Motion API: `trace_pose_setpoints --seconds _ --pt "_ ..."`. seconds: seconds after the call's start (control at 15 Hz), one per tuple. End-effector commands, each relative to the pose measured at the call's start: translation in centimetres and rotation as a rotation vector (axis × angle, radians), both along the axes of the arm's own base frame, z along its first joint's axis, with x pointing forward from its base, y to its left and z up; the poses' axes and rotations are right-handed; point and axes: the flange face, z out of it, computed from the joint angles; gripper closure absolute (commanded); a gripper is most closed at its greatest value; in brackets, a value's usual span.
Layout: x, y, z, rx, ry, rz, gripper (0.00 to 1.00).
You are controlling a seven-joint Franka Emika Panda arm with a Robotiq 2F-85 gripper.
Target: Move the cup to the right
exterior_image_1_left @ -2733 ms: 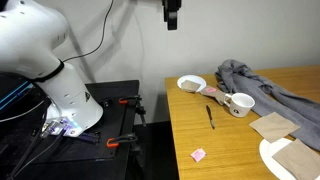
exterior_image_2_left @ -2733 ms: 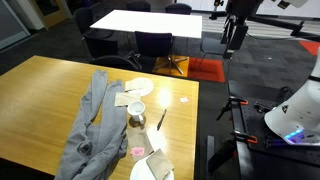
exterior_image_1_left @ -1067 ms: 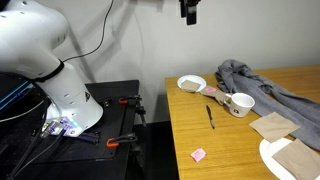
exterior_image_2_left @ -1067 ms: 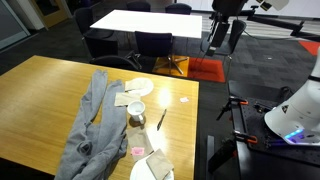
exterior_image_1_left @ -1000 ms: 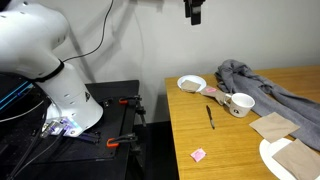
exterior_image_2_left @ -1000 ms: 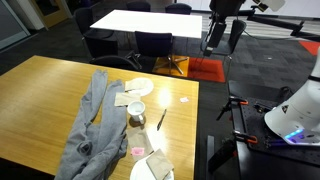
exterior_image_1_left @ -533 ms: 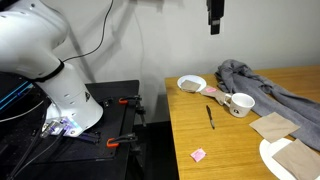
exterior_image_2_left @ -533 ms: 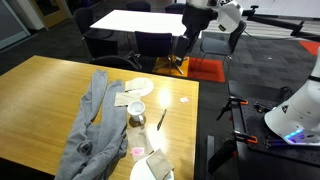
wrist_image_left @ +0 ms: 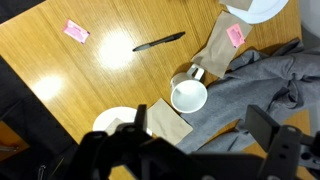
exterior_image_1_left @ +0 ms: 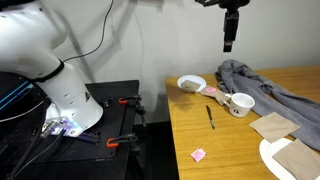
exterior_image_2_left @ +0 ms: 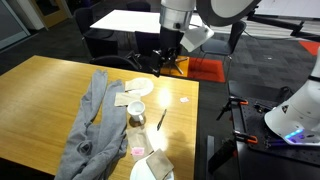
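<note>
Wrist view: cup upright on the wooden desk, grey cloth just beside it, a tan napkin beside its near edge. Handle points toward another tan napkin. Pink packet well apart; print too small to read. End effector high above the cup, fingers spread wide, holding nothing. In an exterior view the end effector hangs well clear of the desk.

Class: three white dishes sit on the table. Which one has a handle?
The cup, beside the grey cloth: it is deep, with a side handle. The two plates are flat and have no handle.
</note>
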Motion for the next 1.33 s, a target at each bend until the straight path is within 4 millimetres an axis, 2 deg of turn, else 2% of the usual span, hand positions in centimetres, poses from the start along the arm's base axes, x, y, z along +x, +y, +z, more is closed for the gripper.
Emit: trace_pose_setpoints --seconds 0.0,0.47,1.27 --pt "2.9 -0.3 -2.5 0.044 -0.013 -0.054 0.00" --pt "6.3 -0.6 -8.5 0.031 -0.034 -0.051 0.00" --pt "10.4 -1.5 -16.5 0.032 0.022 -0.061 0.00"
